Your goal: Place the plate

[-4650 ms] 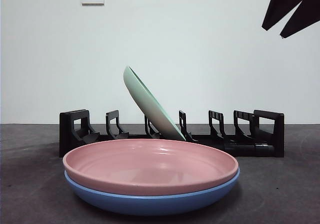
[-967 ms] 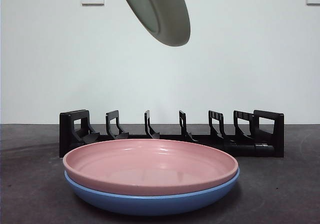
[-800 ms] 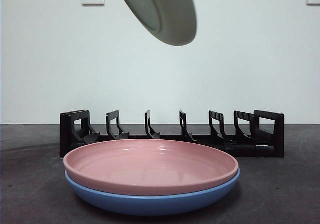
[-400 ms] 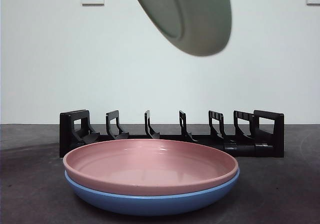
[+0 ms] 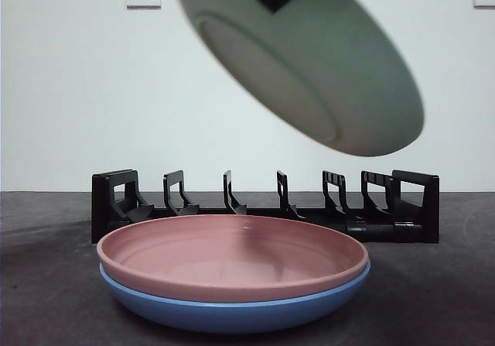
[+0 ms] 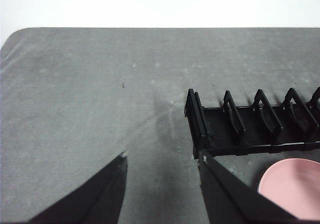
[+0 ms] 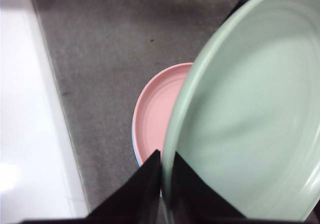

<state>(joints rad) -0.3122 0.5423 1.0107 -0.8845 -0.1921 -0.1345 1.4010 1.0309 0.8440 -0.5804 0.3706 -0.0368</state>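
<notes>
Left gripper (image 6: 162,184): jaws spread wide over bare grey table (image 6: 90,98), nothing between them; end of black dish rack (image 6: 197,126) just beyond one jaw tip, pink plate (image 6: 292,186) beside that same jaw. Right gripper (image 7: 163,176): jaws nipped narrow on rim of green plate (image 7: 255,129), one jaw on each face of the rim. Green plate (image 5: 309,67) held tilted in the air, underside toward the front camera, above pink plate (image 5: 232,257) stacked in blue plate (image 5: 232,311). Rack (image 5: 267,207) behind the stack, all slots vacant.
</notes>
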